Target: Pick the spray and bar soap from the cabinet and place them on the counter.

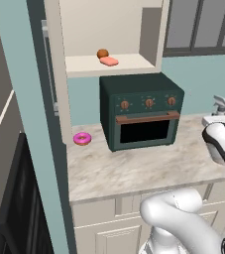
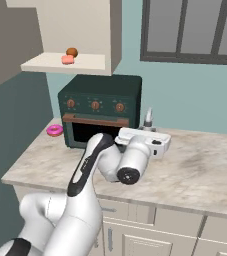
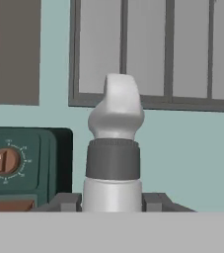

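**One thing in hand, one still up on the shelf**

One bottle is in the robot's grip right now. Closest to the arm, the gripper [image 3: 112, 201] is clenched on the spray [image 3: 113, 148]. In the hand view its two dark tips sit on either side of the bottle, and the pale nozzle head stands straight up between them. From the right base view the spray's top [image 2: 148, 119] pokes up just behind the white hand, over the counter [image 2: 205, 170] and to the right of the dark-green oven [image 2: 100, 107].

I think the spray is about to be put down. I cannot tell if its bottom is touching the stone or hanging just above it, because the hand hides it. So that part is nearly done, but the grip has not let go.

Farther back and higher up, the bar soap [image 1: 109, 61] lies flat on the shelf of the open cabinet [image 1: 114, 64]. A small orange-brown ball [image 1: 102, 53] sits just behind it, touching or almost touching. The soap has not been fetched yet, so about half the job is left.

A pink donut [image 1: 82, 138] rests on the counter to the left of the oven.

I see no words or labels on anything. The oven has little marks around its knobs, too small to read.
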Controlling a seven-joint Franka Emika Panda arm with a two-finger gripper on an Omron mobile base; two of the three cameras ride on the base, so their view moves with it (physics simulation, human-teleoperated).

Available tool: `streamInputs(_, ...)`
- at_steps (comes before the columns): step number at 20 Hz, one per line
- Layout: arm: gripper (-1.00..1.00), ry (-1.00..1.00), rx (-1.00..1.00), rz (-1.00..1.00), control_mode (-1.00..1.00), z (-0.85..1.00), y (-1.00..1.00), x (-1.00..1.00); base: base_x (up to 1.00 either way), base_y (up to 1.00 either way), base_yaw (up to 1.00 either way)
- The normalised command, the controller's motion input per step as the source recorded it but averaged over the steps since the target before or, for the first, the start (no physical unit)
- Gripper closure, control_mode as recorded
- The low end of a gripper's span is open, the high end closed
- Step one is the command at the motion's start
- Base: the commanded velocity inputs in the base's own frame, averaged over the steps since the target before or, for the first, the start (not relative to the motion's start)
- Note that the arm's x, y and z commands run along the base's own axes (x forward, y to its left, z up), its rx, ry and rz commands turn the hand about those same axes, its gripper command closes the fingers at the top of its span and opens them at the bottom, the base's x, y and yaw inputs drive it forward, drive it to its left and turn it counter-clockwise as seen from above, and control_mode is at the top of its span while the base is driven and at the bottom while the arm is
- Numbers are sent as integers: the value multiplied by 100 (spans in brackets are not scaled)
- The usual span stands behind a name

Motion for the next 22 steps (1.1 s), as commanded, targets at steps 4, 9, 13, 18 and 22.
streamInputs(4, 100, -3, 0, 0, -100, -20, -9, 10, 0, 0, 0)
streamInputs(9, 100, -1, 0, 0, -100, -22, -10, 11, 0, 0, 0)
streamInputs(13, 100, 0, 0, 0, -100, -24, -6, 10, 0, 0, 0)
streamInputs(18, 100, 0, 0, 0, -100, -22, -4, 6, 0, 0, 0)
streamInputs(22, 100, 0, 0, 0, -100, -24, -3, 4, 0, 0, 0)
